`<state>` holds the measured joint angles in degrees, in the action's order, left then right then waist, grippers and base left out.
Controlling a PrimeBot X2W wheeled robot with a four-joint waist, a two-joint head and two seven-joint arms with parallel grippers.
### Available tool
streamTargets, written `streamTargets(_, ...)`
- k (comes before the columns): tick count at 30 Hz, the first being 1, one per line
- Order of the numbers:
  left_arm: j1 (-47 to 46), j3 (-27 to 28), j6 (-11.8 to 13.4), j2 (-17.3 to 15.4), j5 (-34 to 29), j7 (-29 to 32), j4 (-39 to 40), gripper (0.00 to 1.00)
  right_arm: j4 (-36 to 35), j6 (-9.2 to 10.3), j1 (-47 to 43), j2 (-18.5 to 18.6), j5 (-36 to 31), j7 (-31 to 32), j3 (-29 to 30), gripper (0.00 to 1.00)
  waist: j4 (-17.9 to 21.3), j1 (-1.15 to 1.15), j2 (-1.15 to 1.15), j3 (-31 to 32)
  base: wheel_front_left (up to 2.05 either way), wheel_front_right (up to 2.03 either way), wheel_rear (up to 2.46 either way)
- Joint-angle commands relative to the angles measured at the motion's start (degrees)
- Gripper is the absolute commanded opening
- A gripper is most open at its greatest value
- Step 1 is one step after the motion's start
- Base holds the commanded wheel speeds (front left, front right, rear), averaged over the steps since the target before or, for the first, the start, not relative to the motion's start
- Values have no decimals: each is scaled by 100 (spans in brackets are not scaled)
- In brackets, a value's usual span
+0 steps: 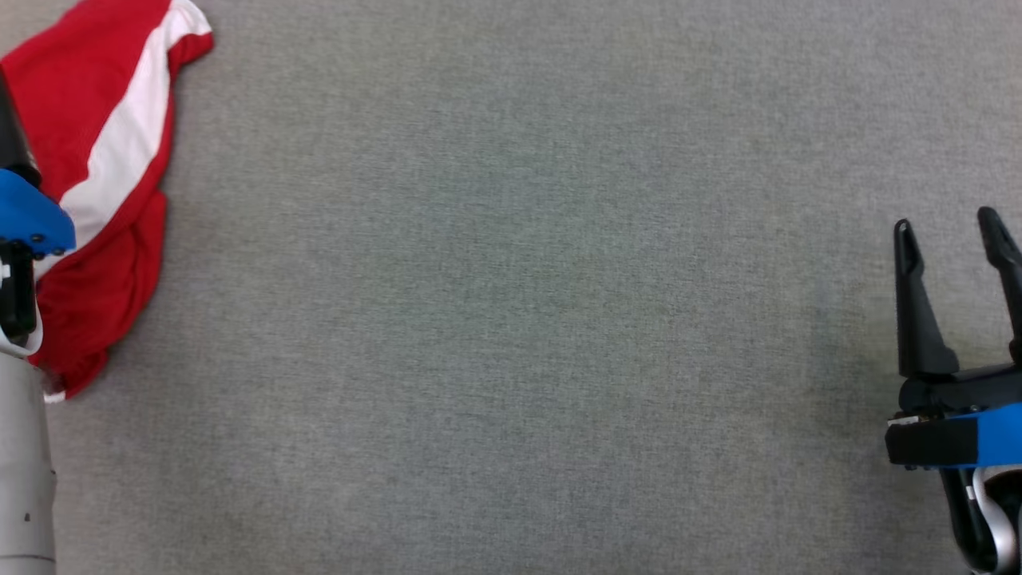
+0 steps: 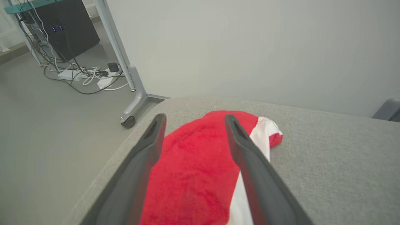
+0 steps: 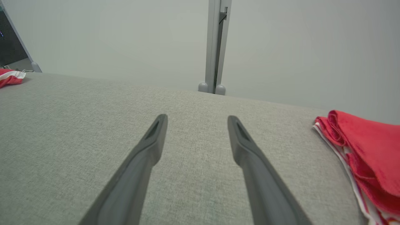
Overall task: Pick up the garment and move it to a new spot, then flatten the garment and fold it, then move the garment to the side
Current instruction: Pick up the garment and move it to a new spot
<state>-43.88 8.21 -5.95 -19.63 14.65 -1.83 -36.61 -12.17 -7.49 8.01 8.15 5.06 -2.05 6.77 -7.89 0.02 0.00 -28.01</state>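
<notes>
Over at the far left of the table [image 1: 511,319], the garment [image 1: 104,176] is seen in a crumpled heap. It is red with a broad white stripe and is bunched close to a rounded corner. The left gripper [image 2: 193,120] is held right over it with its jaws spread wide and nothing clasped. In the left wrist view the red cloth is framed between the two dark fingers [image 2: 137,175]. Whether the tips are touching the cloth cannot be told.

Across at the lower right of the head view, the right gripper [image 1: 950,224] is found well apart from the garment. Its jaws are also parted wide and nothing is gripped. Bare grey table is seen beneath it.

In the right wrist view a folded cloth [image 3: 368,150], red with white edging, is spotted at the right edge, clear of the fingers. A grey post [image 3: 215,47] is seen behind the table.

Beyond the table's corner, in the left wrist view, cables [image 2: 81,75] are strewn on the floor [image 2: 47,140] beside a wheeled leg [image 2: 131,93].
</notes>
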Motion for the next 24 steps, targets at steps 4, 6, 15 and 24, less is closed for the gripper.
streamTargets(4, -241, -132, -71, -29, 155, 456, -848, 100, -209, -1, 64, 85, 17, 46, 130, 100, 105, -2, 0, -137, 0, 0, 0)
streamTargets(6, -272, -167, -85, 5, 234, 633, -1129, 100, -255, -1, 56, 90, 26, 76, 162, 100, 108, -2, 0, -149, 0, 0, 0)
streamTargets(15, -240, -429, -129, 172, 413, 1606, -2169, 100, -275, -1, 126, 114, 13, 106, 95, 100, 71, -2, 0, -103, 0, 0, 0)
streamTargets(24, -305, -532, -158, 41, 496, 1250, -2375, 0, -53, -1, 121, 90, 95, 6, -4, 100, 171, -2, 0, 254, 0, 0, 0)
